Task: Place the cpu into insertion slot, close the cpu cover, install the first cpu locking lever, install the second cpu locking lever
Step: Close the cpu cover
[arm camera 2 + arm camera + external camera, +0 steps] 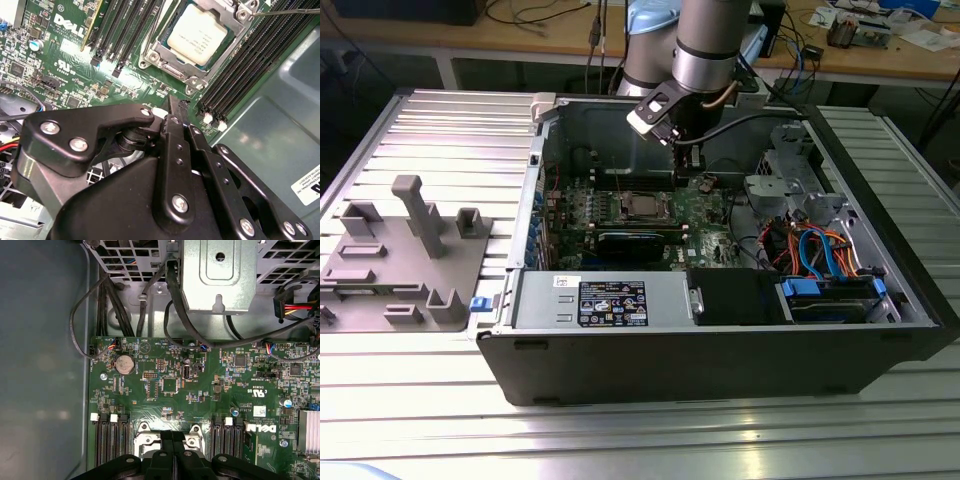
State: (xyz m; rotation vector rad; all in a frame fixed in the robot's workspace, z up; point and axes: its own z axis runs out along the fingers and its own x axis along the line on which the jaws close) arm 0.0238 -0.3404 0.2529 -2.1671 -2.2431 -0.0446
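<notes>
Partly cropped, cpu cover (170,56) closed over cpu (197,32), pincer (177,107) pinched narrow and empty just beside

Exterior view: set back and high, looking down into the open computer case (720,340).
First wrist view: close, straight down on the green board (170,360).
Second wrist view: close, slanted, sharing that board's socket (170,67).

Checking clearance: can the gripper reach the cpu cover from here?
Likely yes. The shut gripper hangs beside the cpu cover in the second wrist view; only low board parts lie between.
</notes>
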